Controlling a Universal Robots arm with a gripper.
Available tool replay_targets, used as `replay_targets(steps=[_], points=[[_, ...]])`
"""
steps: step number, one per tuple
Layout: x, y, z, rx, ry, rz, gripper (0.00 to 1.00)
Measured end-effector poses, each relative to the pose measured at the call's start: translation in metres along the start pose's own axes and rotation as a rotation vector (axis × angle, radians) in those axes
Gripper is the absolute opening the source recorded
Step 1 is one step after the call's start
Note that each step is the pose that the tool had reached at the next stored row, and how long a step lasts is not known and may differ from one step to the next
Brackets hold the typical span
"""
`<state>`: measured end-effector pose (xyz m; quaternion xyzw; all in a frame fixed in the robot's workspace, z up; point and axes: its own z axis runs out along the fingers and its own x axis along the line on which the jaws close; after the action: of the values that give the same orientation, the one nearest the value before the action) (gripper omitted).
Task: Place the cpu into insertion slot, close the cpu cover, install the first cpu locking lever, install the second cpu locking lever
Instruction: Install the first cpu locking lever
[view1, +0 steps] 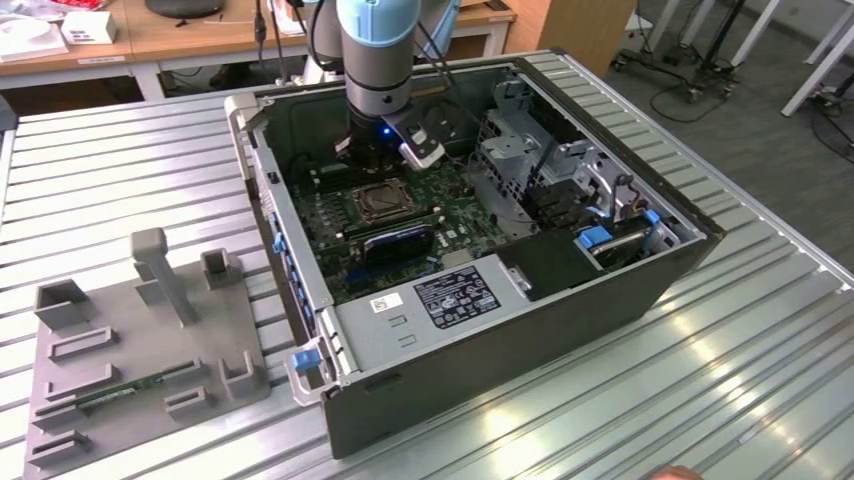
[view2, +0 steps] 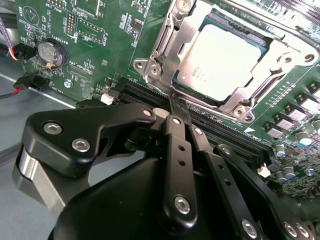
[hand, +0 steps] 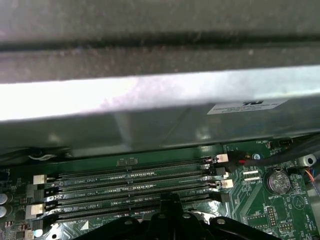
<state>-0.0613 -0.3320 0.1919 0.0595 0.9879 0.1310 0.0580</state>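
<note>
The cpu (view2: 225, 57), silvery-tan, lies flat in the insertion slot (view2: 239, 111) on the green motherboard. The cpu cover (view2: 169, 47), a silvery frame, lies down over the chip's edges, and the chip shows through its window. My gripper (view2: 178, 106) is shut, and its black fingertips meet right at the socket's near edge beside the memory slots. I see nothing clamped between them. In the exterior view the socket (view1: 378, 203) sits mid-board inside the open computer case, and the gripper (view1: 358, 160) hangs just behind it, under the arm's wrist.
Memory slots (hand: 130, 185) run between the gripper and the case wall (hand: 150, 100). A coin battery (view2: 51, 52) and cables sit to one side. The drive cage (view1: 514, 150), a blue part (view1: 398, 243) and the power supply (view1: 447, 295) crowd the case. A grey fixture tray (view1: 134, 340) lies at the exterior view's left.
</note>
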Motion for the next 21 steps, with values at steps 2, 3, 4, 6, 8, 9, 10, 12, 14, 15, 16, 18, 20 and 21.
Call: replay_targets(steps=[2,3,4,6,8,9,10,12,14,15,16,18,20,21], points=[[-0.0001,0.0001,0.0003,-0.0009,-0.0002,0.000,0.11],[-0.0001,-0.0001,0.0003,-0.0011,-0.0003,0.000,0.11],[-0.0002,-0.0002,0.0004,-0.0013,-0.0005,0.000,0.11],[-0.0002,-0.0005,0.0003,-0.0012,-0.0004,0.000,0.11],[-0.0003,-0.0010,0.0003,-0.0012,-0.0005,0.000,0.11],[-0.0003,-0.0013,0.0002,-0.0012,-0.0004,0.000,0.11],[-0.0004,-0.0017,0.0002,-0.0013,-0.0005,0.000,0.11],[-0.0007,-0.0029,0.0005,-0.0023,-0.0010,0.000,0.11],[-0.0006,-0.0034,0.0000,-0.0011,-0.0004,0.000,0.11],[-0.0006,-0.0034,-0.0001,-0.0008,-0.0004,0.000,0.11],[-0.0006,-0.0034,-0.0001,-0.0009,-0.0003,0.000,0.11],[-0.0006,-0.0034,-0.0001,-0.0010,-0.0004,0.000,0.11],[-0.0006,-0.0034,-0.0002,-0.0016,-0.0004,0.000,0.11],[-0.0006,-0.0034,-0.0003,-0.0022,-0.0003,0.000,0.11]])
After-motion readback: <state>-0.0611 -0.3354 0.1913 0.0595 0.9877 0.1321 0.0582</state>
